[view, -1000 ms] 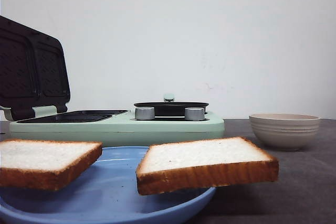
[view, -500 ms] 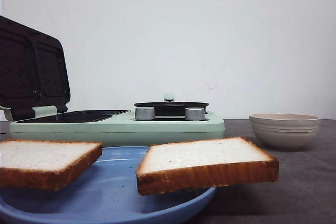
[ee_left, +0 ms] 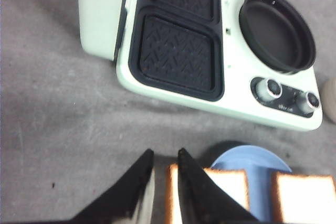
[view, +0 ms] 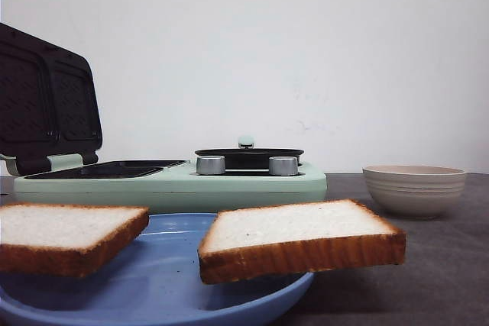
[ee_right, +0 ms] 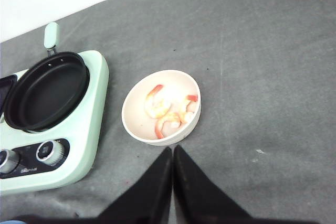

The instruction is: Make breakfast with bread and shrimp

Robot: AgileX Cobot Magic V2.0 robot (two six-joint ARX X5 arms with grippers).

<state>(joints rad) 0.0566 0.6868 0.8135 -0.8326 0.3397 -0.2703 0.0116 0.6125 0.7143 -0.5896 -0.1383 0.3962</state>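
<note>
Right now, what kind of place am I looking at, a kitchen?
More likely a staged tabletop test setup than a kitchen: a mint-green breakfast maker, bread on a blue plate and a bowl of shrimp, on grey cloth before a bare white wall.

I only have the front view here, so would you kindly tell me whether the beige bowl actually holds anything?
Observer: Yes. The right wrist view shows shrimp lying in the bowl.
Operator: Thank you. Where is the right gripper?
Observer: The right gripper is shut. Its tips are well away from the bowl and not touching it.
Operator: And the left one?
Observer: The left gripper is slightly open, with its tips over the edge of one bread slice on the blue plate.
</note>
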